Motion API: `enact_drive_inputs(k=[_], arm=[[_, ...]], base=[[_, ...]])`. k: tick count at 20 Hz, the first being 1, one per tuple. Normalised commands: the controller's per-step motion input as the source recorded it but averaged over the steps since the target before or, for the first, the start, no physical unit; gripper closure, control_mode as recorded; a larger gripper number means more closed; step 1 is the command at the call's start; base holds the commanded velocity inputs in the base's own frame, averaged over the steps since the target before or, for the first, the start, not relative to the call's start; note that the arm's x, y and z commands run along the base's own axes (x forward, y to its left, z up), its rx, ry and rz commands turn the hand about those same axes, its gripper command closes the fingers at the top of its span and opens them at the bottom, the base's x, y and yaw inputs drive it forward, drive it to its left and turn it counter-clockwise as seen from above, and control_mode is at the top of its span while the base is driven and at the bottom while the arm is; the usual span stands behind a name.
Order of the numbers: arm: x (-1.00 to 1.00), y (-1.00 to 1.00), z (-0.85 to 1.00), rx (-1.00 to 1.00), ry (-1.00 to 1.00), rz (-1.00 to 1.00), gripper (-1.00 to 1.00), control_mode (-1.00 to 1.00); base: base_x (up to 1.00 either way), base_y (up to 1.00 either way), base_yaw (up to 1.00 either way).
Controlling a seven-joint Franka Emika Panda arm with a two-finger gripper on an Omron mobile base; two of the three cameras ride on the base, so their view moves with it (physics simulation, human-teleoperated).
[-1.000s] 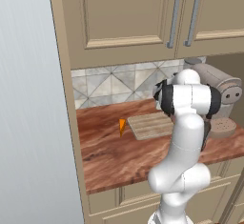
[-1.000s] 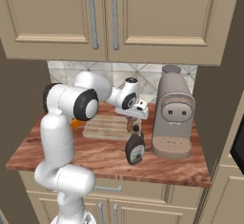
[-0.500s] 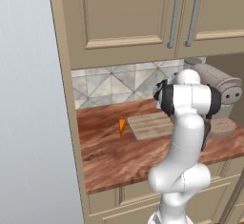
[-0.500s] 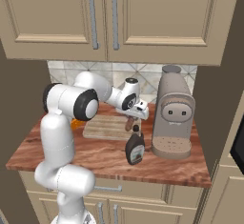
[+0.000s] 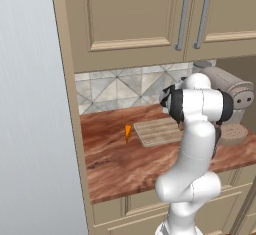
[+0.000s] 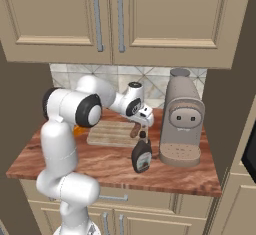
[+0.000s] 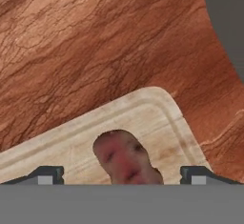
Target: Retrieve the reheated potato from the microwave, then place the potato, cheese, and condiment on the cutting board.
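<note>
Hand (image 6: 141, 125) over cutting board (image 6: 111, 133); condiment (image 6: 141, 156) beside.

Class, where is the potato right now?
In the hand view, the potato lies on the cutting board near its rounded corner, between the open gripper fingertips.

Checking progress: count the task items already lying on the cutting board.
1. The potato lies on the cutting board near its corner, between the gripper's open jaws. The cheese and condiment stand on the counter beside it.
</note>
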Motion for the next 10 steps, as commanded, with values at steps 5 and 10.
enact_drive_inputs(k=[5,10], arm=[[-0.07,0.16,0.18,0.0,-0.02,-0.05,-1.0,-1.0],[-0.24,0.04,0.29,0.0,-0.05,-0.01,-1.0,-1.0]], base=[[0.0,0.0,0.0],[0.0,0.0,0.0]])
